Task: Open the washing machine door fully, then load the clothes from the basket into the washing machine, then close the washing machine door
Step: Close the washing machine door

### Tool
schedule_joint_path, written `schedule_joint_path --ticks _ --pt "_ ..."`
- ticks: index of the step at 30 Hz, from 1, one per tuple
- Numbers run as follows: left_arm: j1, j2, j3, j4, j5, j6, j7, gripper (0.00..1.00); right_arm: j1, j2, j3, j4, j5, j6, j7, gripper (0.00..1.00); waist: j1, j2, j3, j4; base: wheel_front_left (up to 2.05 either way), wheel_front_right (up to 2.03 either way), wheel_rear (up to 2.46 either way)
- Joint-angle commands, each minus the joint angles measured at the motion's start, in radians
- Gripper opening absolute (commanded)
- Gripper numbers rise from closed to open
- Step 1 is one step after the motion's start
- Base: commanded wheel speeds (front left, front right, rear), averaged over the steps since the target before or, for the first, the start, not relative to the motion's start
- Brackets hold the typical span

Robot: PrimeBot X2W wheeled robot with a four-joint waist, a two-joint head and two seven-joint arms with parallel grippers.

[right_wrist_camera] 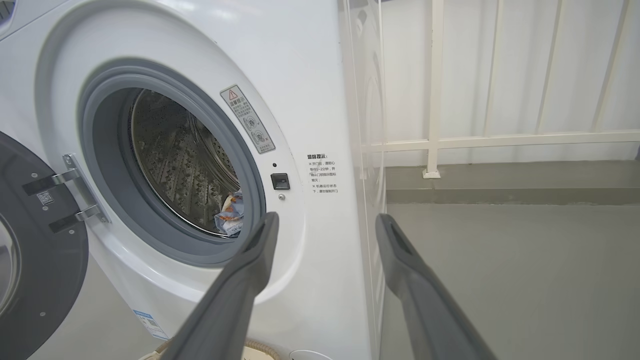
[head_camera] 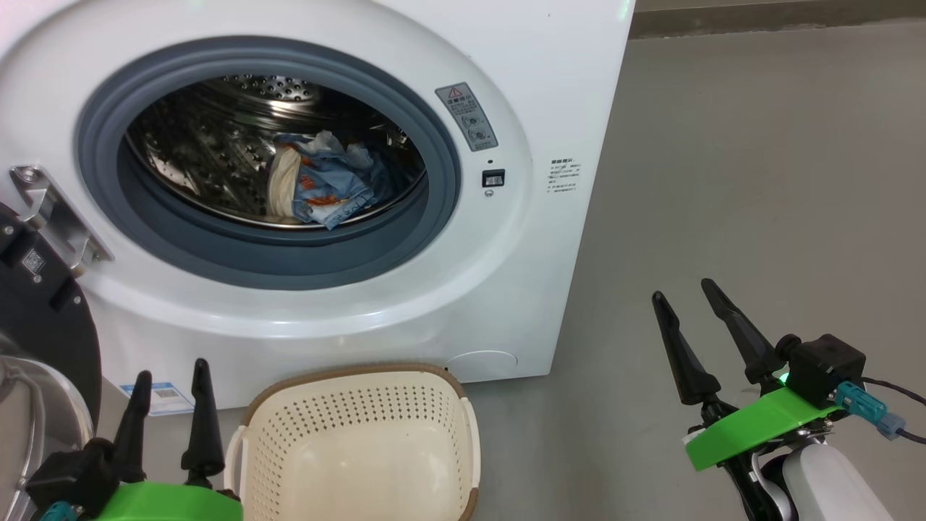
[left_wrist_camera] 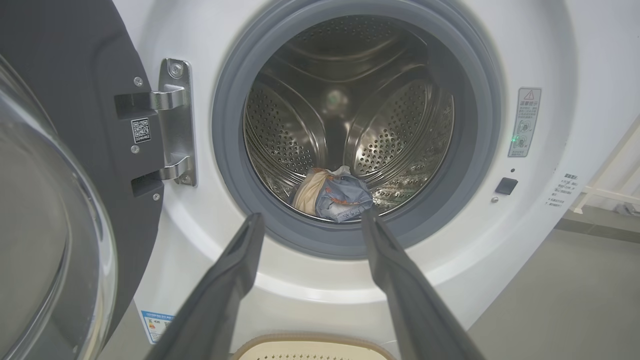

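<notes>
The washing machine [head_camera: 550, 87] stands on a smooth grey floor [head_camera: 759, 181] that runs bare to the right of it. In the right wrist view, a cream-white railing [right_wrist_camera: 435, 100] rises from a low grey kerb behind the machine, against a pale wall. The washing machine door [head_camera: 43, 311] hangs wide open at the left on its metal hinge [head_camera: 51, 210]. The clothes [head_camera: 325, 184] lie bunched at the bottom of the steel drum [head_camera: 202, 145], inside the grey gasket [head_camera: 434, 217]. The basket [head_camera: 362, 434] sits on the floor just in front of the machine, its cream bottom showing. The left gripper [head_camera: 172, 369] hovers beside the basket's left handle, fingers spread and holding nothing. The right gripper [head_camera: 682, 289] hangs over the floor to the right of the machine, fingers likewise parted and free.
</notes>
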Motion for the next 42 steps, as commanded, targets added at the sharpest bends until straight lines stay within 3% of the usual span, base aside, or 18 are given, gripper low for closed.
schedule_joint_path --ticks 1,10,27,42 --pt "-0.007 0.013 0.041 -0.021 0.016 -0.004 -0.006 1.0 -0.002 -0.008 0.021 -0.021 0.001 0.002 -0.005 1.0 0.0 0.0 0.0 -0.001 0.0 0.0 0.0" --pt "-0.003 0.01 0.045 -0.022 0.017 -0.011 -0.006 1.0 -0.001 -0.009 0.021 -0.019 0.004 0.002 -0.005 1.0 0.0 0.0 -0.006 -0.004 -0.51 0.51 0.0" --pt "-0.004 0.003 0.047 -0.02 0.025 -0.013 -0.006 1.0 0.001 -0.011 0.014 -0.019 0.005 0.002 -0.005 1.0 0.0 0.0 -0.007 -0.005 -1.48 1.48 0.0" --pt "-0.005 0.0 0.046 -0.014 0.03 -0.013 -0.006 1.0 0.003 -0.011 0.011 -0.017 0.007 0.002 -0.005 1.0 0.0 0.0 -0.011 0.0 -0.13 0.13 0.0"
